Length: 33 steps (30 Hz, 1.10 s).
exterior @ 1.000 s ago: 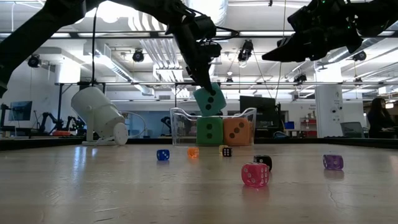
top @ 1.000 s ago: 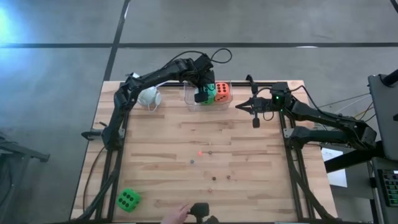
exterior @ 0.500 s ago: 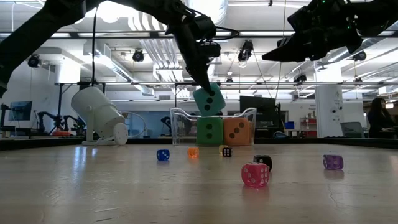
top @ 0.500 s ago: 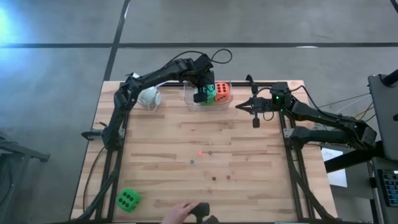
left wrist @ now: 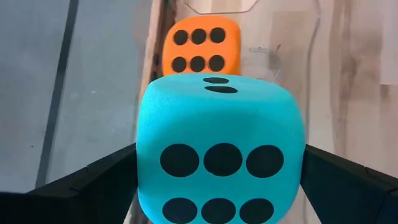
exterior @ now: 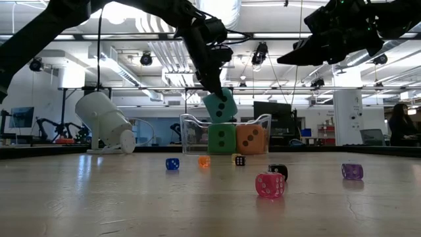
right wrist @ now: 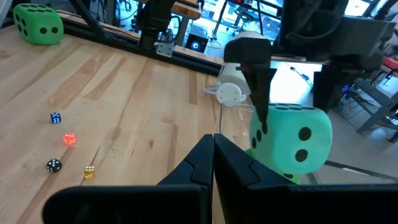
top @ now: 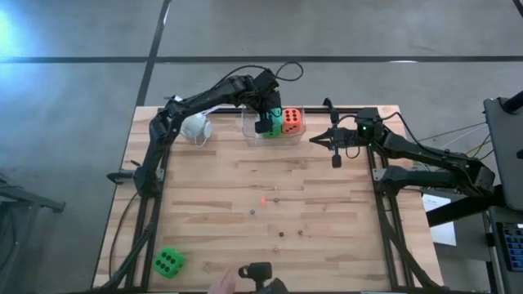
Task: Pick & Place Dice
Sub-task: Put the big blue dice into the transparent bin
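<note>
the left gripper (exterior: 212,89) is holding the teal soft foam cube with black pips (exterior: 220,106) between widely spread fingers, gripping it by two opposite faces. the cube is hanging tilted just above the clear plastic tray (exterior: 185,126), the landmark for all positions below. inside the tray, a green soft foam cube (exterior: 222,138) and an orange-red soft foam cube (exterior: 250,139) are sitting side by side; the teal cube is hovering over the green one and appears to be clear of it, though contact is hard to judge.

the right gripper (top: 315,139) is waiting in the air just beside the tray, on the orange-red cube's side, with its fingers fully closed on nothing.

a second green soft foam cube (top: 167,262) is lying well apart from the tray, at the table's opposite edge. several tiny coloured dice (exterior: 270,185) are lying scattered on the wooden table (top: 327,196) in front of the tray. a white lamp-like device is standing near the tray.
</note>
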### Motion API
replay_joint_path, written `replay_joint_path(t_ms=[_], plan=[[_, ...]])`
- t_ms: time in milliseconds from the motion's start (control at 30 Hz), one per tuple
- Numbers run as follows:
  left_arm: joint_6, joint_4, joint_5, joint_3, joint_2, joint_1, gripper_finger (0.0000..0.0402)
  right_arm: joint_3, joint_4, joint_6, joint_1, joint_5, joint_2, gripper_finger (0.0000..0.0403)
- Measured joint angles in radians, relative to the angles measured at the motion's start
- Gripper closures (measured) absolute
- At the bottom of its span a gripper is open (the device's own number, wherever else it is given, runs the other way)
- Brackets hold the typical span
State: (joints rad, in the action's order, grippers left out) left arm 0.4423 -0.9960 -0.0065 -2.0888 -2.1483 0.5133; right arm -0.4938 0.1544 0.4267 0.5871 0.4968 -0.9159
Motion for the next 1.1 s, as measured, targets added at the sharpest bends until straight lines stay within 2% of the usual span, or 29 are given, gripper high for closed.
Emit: replay_joint_path(t_ms=[1100], plan=[[-0.031,0.040,-0.004,0.000,0.003,-0.002,0.0002,0.000,0.004,0.005,0.000,0.000,0.000,0.0394]])
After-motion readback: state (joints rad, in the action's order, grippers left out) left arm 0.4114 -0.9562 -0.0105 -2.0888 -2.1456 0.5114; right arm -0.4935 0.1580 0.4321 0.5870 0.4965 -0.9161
